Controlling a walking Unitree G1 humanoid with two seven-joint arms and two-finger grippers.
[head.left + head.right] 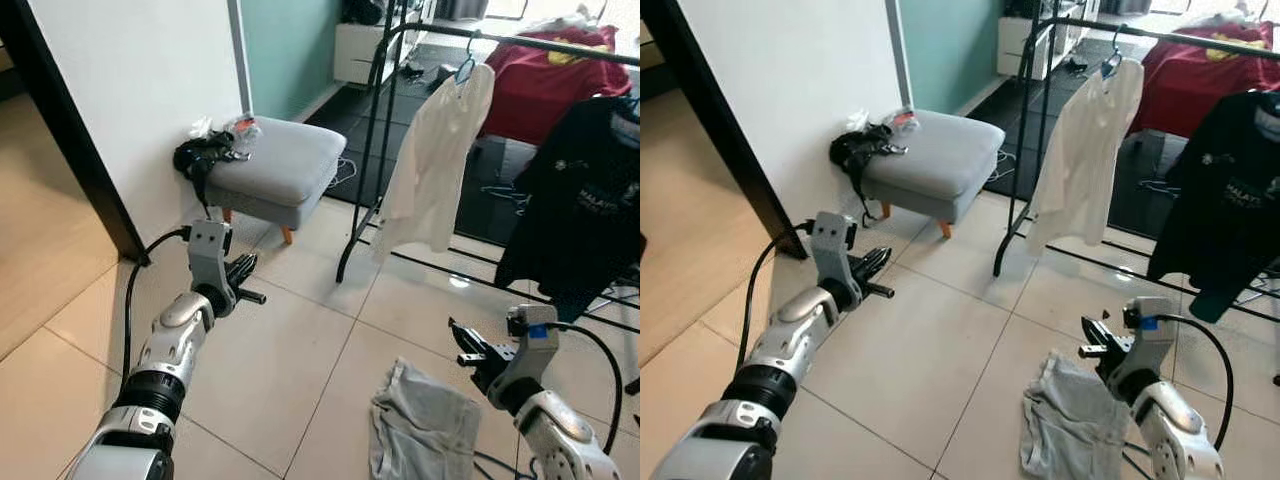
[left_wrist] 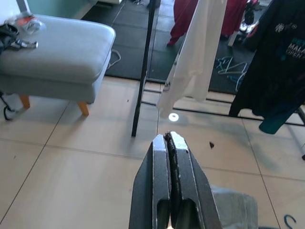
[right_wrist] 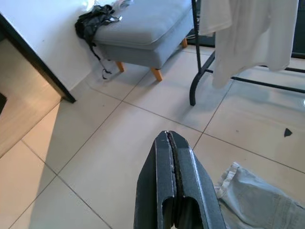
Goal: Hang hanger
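A black clothes rack point(image 1: 560, 45) stands ahead on the right. On its rail a white shirt point(image 1: 435, 160) hangs from a blue hanger point(image 1: 466, 68), with a black T-shirt point(image 1: 580, 200) beside it and a red shirt point(image 1: 555, 75) behind. Loose hangers point(image 2: 228, 64) lie on the dark mat under the rack. My left gripper point(image 1: 245, 270) is raised over the tiles near the grey ottoman, shut and holding nothing. Low on the right, my right gripper point(image 1: 465, 348) is also shut and holding nothing, well above a crumpled grey garment point(image 1: 420, 420) on the floor.
A grey ottoman point(image 1: 275, 160) on wooden legs stands against the white wall point(image 1: 130, 100), with a black bag point(image 1: 200, 155) and small items on it. The rack's curved black leg point(image 1: 360, 220) reaches the floor between ottoman and shirt. A dark door frame point(image 1: 70, 140) runs at left.
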